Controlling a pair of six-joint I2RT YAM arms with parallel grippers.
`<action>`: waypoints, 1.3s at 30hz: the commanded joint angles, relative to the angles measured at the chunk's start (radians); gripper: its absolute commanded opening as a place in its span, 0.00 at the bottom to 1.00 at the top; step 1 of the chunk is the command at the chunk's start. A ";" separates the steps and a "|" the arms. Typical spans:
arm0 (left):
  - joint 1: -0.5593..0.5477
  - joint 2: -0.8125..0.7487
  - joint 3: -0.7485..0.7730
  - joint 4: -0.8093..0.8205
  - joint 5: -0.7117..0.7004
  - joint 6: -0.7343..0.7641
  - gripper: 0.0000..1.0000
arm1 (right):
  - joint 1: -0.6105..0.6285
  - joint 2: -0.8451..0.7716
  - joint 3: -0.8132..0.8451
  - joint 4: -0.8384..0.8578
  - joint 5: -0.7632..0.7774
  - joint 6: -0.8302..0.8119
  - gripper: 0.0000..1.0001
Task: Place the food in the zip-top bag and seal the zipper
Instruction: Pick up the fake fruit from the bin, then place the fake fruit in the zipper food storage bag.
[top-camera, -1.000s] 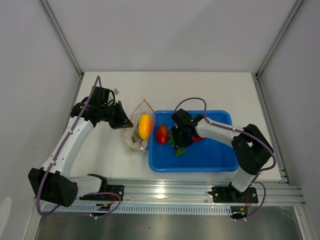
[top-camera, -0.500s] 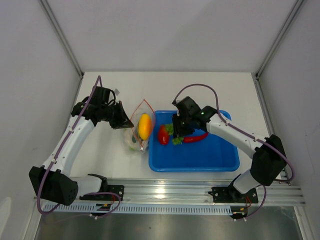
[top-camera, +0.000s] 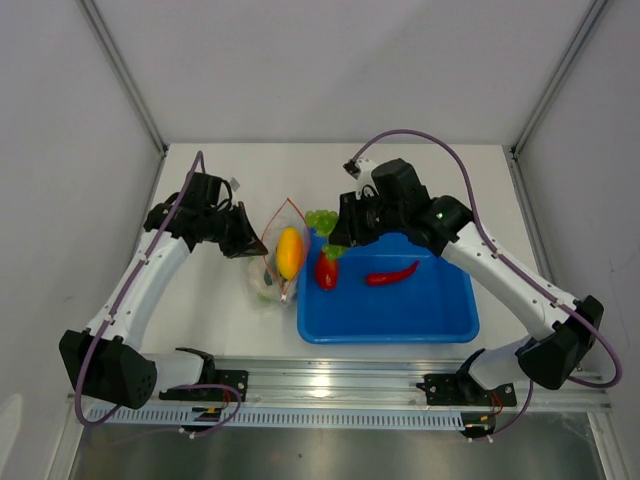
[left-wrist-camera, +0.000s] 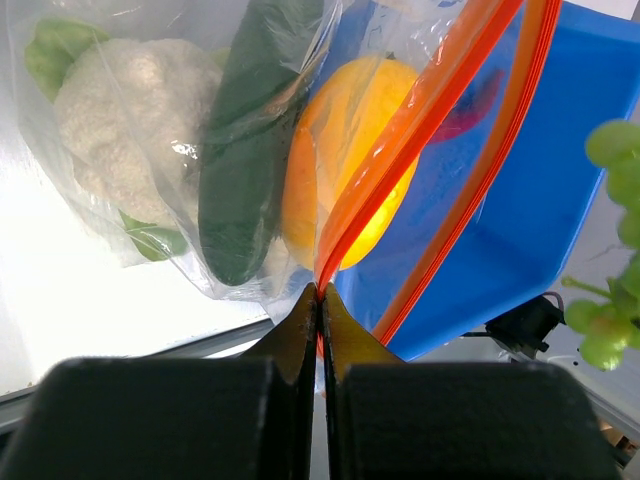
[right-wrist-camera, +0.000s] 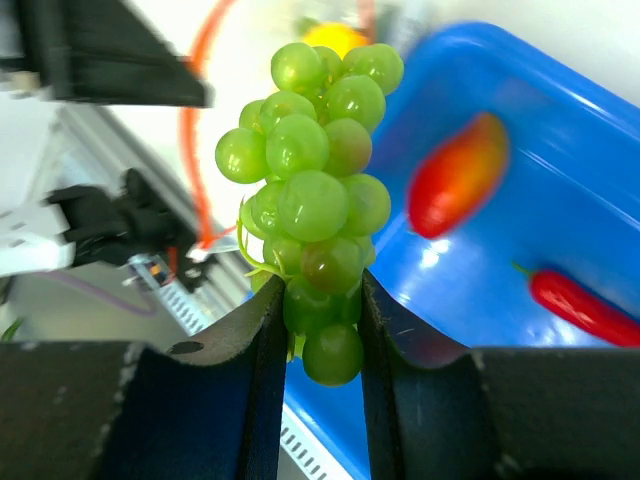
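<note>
The clear zip-top bag (top-camera: 272, 275) lies left of the blue tray (top-camera: 400, 335) and holds a yellow squash (top-camera: 289, 252), a dark green cucumber (left-wrist-camera: 250, 150) and a white cauliflower (left-wrist-camera: 120, 110). My left gripper (top-camera: 245, 245) (left-wrist-camera: 320, 295) is shut on the orange-red zipper (left-wrist-camera: 420, 130) at the bag's mouth and holds it open. My right gripper (top-camera: 335, 228) (right-wrist-camera: 322, 320) is shut on a bunch of green grapes (right-wrist-camera: 315, 170) (top-camera: 320, 220), raised over the tray's far left corner beside the bag's mouth. A red mango (top-camera: 326, 270) and a red chili (top-camera: 390, 273) lie in the tray.
The tray's rim (left-wrist-camera: 540, 200) stands right next to the bag. White walls and frame posts close in the table at the left, right and back. A metal rail runs along the near edge (top-camera: 330, 385).
My right gripper has lifted the green grapes out of the tray and carried them up and left to the bag's mouth. The left gripper has held still on the zipper.
</note>
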 joint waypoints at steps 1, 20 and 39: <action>-0.002 0.004 0.035 0.012 0.018 -0.009 0.01 | 0.000 0.029 0.060 0.047 -0.165 -0.035 0.00; -0.002 -0.001 0.049 0.009 0.009 -0.013 0.01 | 0.027 0.366 0.395 -0.181 -0.261 -0.061 0.03; -0.002 -0.002 0.113 0.003 0.015 -0.012 0.01 | 0.052 0.658 0.730 -0.344 -0.240 -0.055 0.16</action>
